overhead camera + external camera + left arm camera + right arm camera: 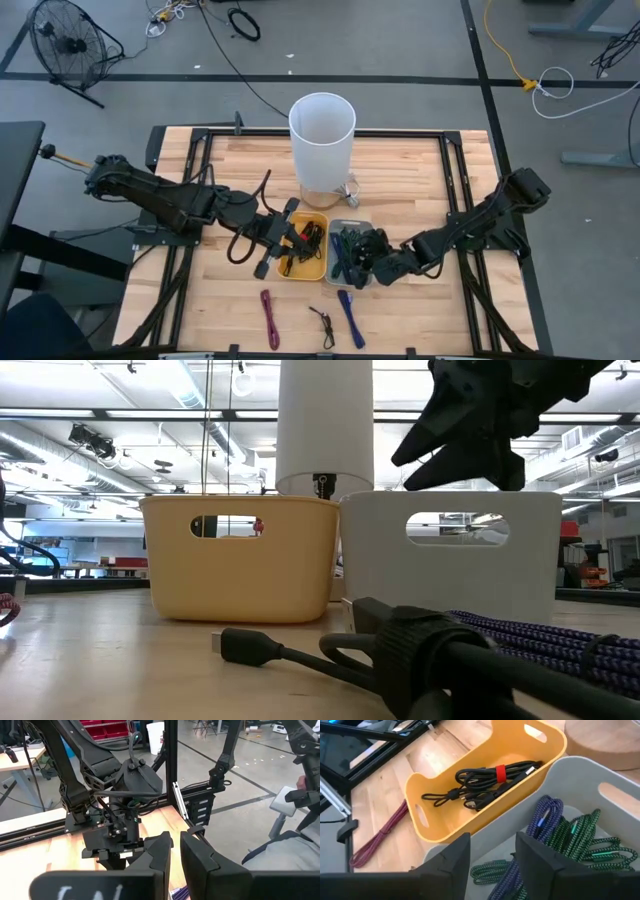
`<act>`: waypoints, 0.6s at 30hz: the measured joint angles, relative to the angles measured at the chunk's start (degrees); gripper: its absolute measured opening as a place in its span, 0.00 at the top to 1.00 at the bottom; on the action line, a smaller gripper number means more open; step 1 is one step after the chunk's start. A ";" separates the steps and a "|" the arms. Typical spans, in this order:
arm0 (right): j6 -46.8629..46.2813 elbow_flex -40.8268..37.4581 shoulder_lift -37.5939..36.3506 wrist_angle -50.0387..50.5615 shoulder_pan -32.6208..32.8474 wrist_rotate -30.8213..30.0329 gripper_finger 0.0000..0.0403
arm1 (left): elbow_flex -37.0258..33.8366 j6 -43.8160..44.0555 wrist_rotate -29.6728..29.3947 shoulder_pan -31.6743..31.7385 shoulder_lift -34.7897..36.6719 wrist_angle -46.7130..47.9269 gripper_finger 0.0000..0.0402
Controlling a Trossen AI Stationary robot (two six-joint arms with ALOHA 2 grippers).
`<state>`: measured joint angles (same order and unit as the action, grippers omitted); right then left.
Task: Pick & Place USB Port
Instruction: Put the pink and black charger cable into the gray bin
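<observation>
The yellow bin (303, 262) (470, 815) holds a black cable (485, 787) bound with a red tie. Beside it, the grey bin (352, 226) (600, 785) holds blue and green braided cables (555, 832). My right gripper (365, 252) (492, 845) hangs open above the grey bin, its fingers slanting down and touching nothing; the low view shows it above the bin's rim (420, 450). My left gripper (283, 240) (175, 842) is at the yellow bin's left end, pointing level toward the table's right. A narrow gap shows between its fingers, with nothing in it.
A tall white cylinder (322, 140) stands behind the bins. On the table near the front edge lie a magenta cable (270, 317) (380, 835), a small black cable (322, 326) (250, 647) and a blue braided cable (349, 316) (560, 645). A person sits beyond the table's front edge.
</observation>
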<state>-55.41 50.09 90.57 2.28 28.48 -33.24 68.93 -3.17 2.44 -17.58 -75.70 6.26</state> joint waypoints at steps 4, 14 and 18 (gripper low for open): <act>2.10 0.00 -1.32 -0.66 -0.64 2.33 0.62 | -0.02 0.00 0.00 0.00 0.00 0.23 0.88; 9.07 0.02 -4.31 -5.13 -0.66 2.78 0.68 | -0.09 5.54 2.80 -7.39 -4.42 18.40 0.88; 10.06 0.07 -4.31 -6.18 -0.66 3.28 0.69 | -0.09 4.03 2.79 -13.00 -10.58 19.73 0.88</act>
<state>-45.34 50.15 86.26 -3.91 27.81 -29.95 68.84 0.85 5.22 -30.58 -86.28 25.99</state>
